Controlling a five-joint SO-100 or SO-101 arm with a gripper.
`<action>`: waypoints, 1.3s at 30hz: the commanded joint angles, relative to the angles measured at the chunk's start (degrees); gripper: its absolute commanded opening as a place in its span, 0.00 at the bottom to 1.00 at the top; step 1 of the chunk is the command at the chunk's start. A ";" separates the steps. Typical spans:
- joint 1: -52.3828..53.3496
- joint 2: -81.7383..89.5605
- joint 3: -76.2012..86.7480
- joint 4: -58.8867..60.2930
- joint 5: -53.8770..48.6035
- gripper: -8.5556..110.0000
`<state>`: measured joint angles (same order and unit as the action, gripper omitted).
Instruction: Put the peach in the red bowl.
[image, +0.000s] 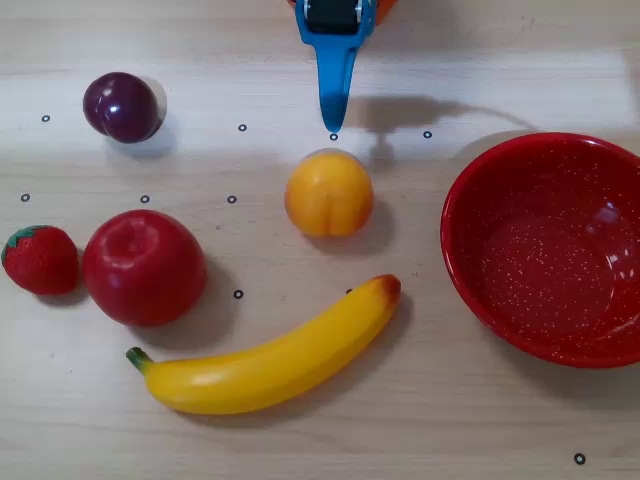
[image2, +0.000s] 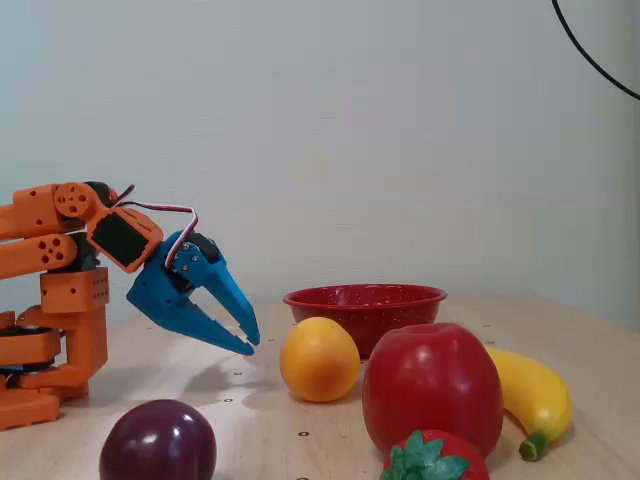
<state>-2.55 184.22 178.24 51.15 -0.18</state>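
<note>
The peach (image: 329, 193) is a small round yellow-orange fruit with a crease, lying on the wooden table near the middle of the overhead view. It also shows in the fixed view (image2: 319, 359). The red bowl (image: 462, 262) stands empty at the right of the overhead view, and behind the peach in the fixed view (image2: 365, 300). My blue gripper (image: 333, 125) hangs just beyond the peach's far side, tips pointing down at the table. In the fixed view the gripper (image2: 252, 344) is left of the peach, above the table, with its tips together and nothing in it.
A dark purple plum (image: 122, 106) lies at the far left. A red apple (image: 144, 267) and a strawberry (image: 41, 260) sit at the left. A yellow banana (image: 270, 360) lies in front of the peach. The orange arm base (image2: 60, 300) stands at the fixed view's left.
</note>
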 joint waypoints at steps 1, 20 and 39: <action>0.88 0.88 0.44 -0.53 0.53 0.07; 1.05 0.88 0.44 -0.44 0.97 0.07; 2.29 -24.79 -27.51 12.92 7.73 0.07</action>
<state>-1.32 162.86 157.85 61.70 5.62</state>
